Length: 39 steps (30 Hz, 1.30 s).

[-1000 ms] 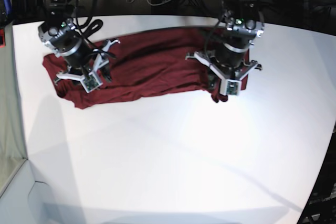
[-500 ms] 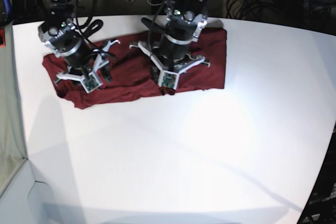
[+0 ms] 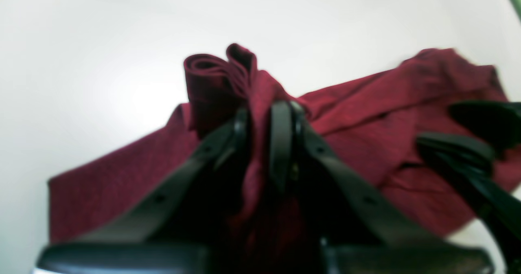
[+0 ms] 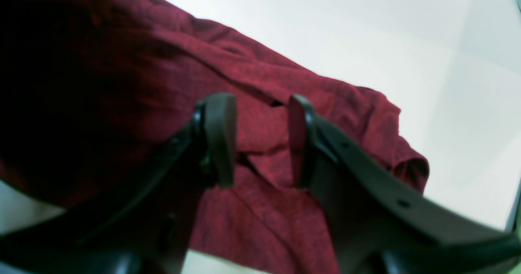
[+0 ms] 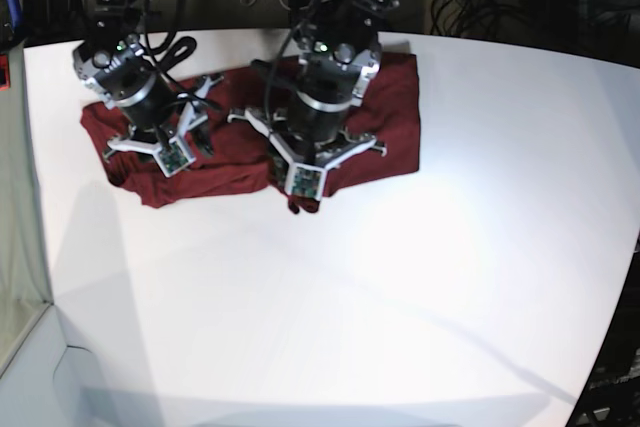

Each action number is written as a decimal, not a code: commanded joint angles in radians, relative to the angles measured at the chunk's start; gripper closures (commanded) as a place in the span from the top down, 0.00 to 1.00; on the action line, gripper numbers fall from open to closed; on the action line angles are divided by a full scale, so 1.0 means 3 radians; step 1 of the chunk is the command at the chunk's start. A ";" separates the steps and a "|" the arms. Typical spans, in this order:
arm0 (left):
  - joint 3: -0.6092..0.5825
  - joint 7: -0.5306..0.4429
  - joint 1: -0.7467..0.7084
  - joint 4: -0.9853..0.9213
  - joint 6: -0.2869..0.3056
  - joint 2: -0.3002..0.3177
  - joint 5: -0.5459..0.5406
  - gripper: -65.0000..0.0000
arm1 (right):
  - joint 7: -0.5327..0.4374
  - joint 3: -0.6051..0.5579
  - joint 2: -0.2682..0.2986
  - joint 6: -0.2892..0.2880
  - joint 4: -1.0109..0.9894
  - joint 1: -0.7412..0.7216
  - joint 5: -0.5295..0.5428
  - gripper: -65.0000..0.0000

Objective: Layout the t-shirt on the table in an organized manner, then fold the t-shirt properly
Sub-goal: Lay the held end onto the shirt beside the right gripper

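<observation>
The t-shirt [image 5: 390,117] lies bunched at the twelve o'clock side of the tabletop [image 5: 400,307], spread from about ten o'clock toward one o'clock in the base view, with creases and doubled layers throughout. It is not laid out flat.

My left fingers [image 3: 260,119] are pressed nearly together and pinch a ridge of the shirt's fabric; in the left wrist view a rolled edge of cloth rises just past their tips. In the base view this hand sits over the middle of the garment, with a small tail of maroon cloth hanging at its six o'clock.

My right fingers [image 4: 260,139] stand apart with fabric visible between them. They hover over the shirt's end at nine o'clock in the base view. I cannot tell whether the tips touch the cloth; nothing is clamped between them.

Judgement: a fold across the body appears to be in hand, the gripped portion carried over the rest, though the layout looks unfinished beneath it.

The next move calls for setting the pinched cloth down squarely so that its edges align, then freeing it without dragging. The thin knit is likely to slump and wrinkle on release.
</observation>
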State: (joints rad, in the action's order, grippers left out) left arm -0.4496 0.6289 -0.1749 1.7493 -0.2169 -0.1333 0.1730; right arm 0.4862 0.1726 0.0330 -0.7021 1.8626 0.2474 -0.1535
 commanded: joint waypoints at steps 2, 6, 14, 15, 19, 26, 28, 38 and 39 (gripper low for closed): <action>-0.0008 -0.0058 0.0018 0.0053 -0.0021 -0.0034 0.0014 0.00 | -0.0079 0.0005 0.0010 0.0013 0.0070 -0.0029 0.0034 0.35; -0.0008 -0.0053 -0.0008 -0.0018 -0.0006 -0.0008 0.0014 0.00 | -0.0079 0.0000 0.0015 0.0013 0.0070 -0.0040 0.0034 0.35; -0.0171 -0.0053 0.0018 -0.0207 -0.0001 -0.0003 0.0014 0.00 | -0.0079 0.0000 0.0015 0.0013 0.0070 -0.0050 0.0034 0.35; -0.0182 -0.0053 0.0018 -0.0207 -0.0001 -0.0003 0.0014 0.00 | -0.0079 0.0000 0.0015 0.0013 0.0070 -0.0050 0.0034 0.35; -0.0182 -0.0053 0.0018 -0.0207 -0.0001 -0.0003 0.0014 0.02 | -0.0079 0.0000 0.0015 0.0013 0.0070 -0.0055 0.0034 0.35; -0.0187 0.0126 0.0018 -0.0202 0.0004 -0.0003 0.0014 0.44 | -0.0079 0.0000 0.0026 0.0013 0.0070 -0.0055 0.0034 0.35; -0.0187 0.0126 0.0018 -0.0177 0.0009 -0.0003 0.0009 0.47 | -0.0079 0.0000 0.0026 0.0013 0.0070 -0.0060 0.0034 0.35; -0.0182 0.0147 -0.0013 0.0370 -0.0016 0.0273 0.0009 0.32 | -0.0079 0.0020 0.0036 0.0013 0.0070 -0.0137 0.0034 0.35; -0.0125 0.0152 -0.0013 0.0406 -0.0016 0.0304 0.0009 0.29 | -0.0079 0.0020 0.0036 0.0013 0.0075 -0.0137 0.0034 0.35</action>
State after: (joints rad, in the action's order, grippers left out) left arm -0.4885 0.6880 -0.1856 1.8561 -0.2134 -0.0376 0.1684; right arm 0.4862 0.1780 0.0387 -0.7025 1.8641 0.2146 -0.1539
